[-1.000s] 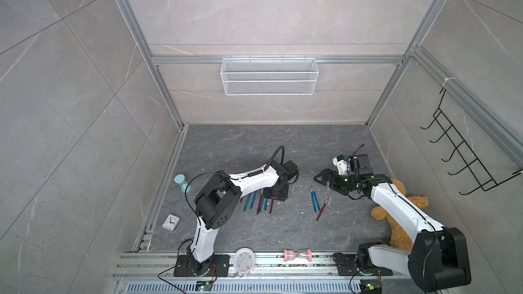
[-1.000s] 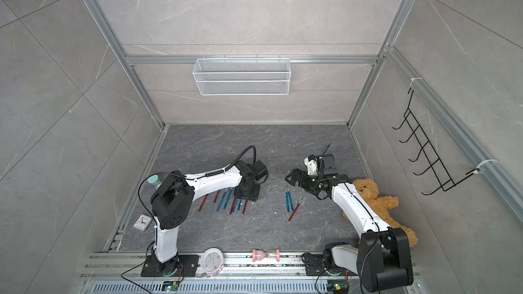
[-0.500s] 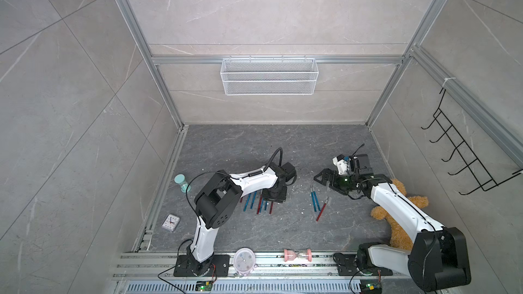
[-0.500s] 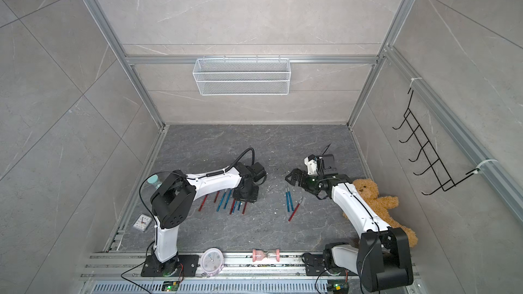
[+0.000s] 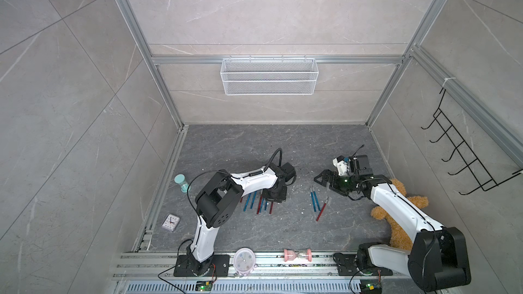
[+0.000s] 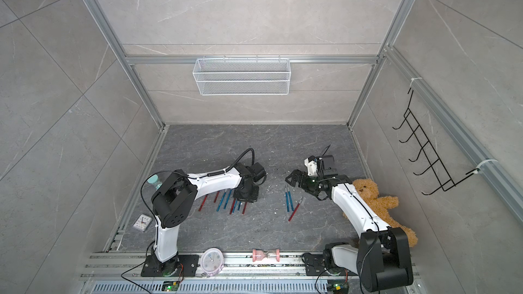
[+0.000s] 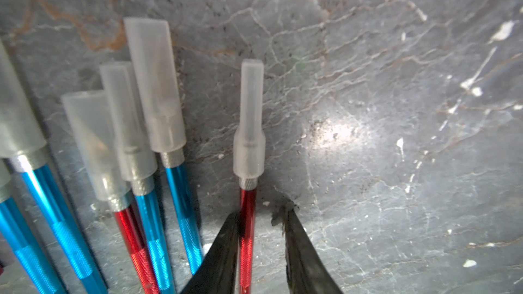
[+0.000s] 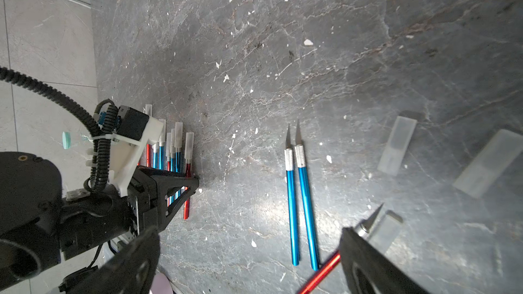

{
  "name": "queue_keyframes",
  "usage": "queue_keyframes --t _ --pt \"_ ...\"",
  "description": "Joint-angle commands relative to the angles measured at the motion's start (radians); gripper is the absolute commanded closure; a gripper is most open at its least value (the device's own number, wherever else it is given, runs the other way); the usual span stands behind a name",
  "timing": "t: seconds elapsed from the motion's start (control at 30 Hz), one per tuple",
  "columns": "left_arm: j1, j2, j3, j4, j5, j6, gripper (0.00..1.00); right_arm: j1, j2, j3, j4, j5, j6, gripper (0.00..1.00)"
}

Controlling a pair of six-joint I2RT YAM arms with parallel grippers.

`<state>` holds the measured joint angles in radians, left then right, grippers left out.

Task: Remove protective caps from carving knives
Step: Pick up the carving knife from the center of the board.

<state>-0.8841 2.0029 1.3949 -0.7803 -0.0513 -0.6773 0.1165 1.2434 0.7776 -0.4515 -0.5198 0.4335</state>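
Note:
Several capped carving knives point(image 7: 158, 193) with red or blue handles lie side by side, each tip under a translucent protective cap point(image 7: 154, 86). My left gripper point(image 7: 261, 213) straddles the handle of the outermost red knife point(image 7: 247, 222), which still wears its cap point(image 7: 249, 125). One finger touches the handle and a gap shows at the other finger. In both top views this gripper point(image 5: 274, 197) point(image 6: 246, 197) points down at the row. My right gripper point(image 8: 249, 236) point(image 5: 322, 181) hangs wide open and empty above two bare blue knives point(image 8: 297, 207) and a bare red knife point(image 8: 322, 274). Loose caps point(image 8: 397, 144) lie beside them.
A teddy bear point(image 5: 402, 207) sits by the right arm. A teal hourglass point(image 5: 181, 182) and a small clock point(image 5: 170, 222) stand near the left wall. A round clock point(image 5: 244, 261) and a pink hourglass point(image 5: 297, 255) rest on the front rail. White specks litter the floor.
The left jaws have drawn closer together around the red knife. The left arm has shifted slightly.

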Motion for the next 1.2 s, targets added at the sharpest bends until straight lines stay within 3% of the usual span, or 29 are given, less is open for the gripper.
queue_keyframes --t 0.0,0.7,1.0,1.17 --pt "0.006 0.034 -0.019 -0.001 0.008 -0.003 0.73 -0.006 -0.015 -0.01 0.005 -0.003 -0.007 0.02" --pt "0.014 0.093 -0.04 0.047 0.051 0.005 0.87 -0.005 -0.001 0.005 0.005 0.0 -0.006 0.02" --pt "0.014 0.063 -0.026 0.036 0.051 0.017 0.99 -0.006 -0.008 0.005 0.0 0.007 -0.006 0.02" --pt "0.014 0.022 0.005 0.022 0.054 0.033 1.0 -0.005 -0.009 0.009 -0.004 0.009 -0.006 0.02"
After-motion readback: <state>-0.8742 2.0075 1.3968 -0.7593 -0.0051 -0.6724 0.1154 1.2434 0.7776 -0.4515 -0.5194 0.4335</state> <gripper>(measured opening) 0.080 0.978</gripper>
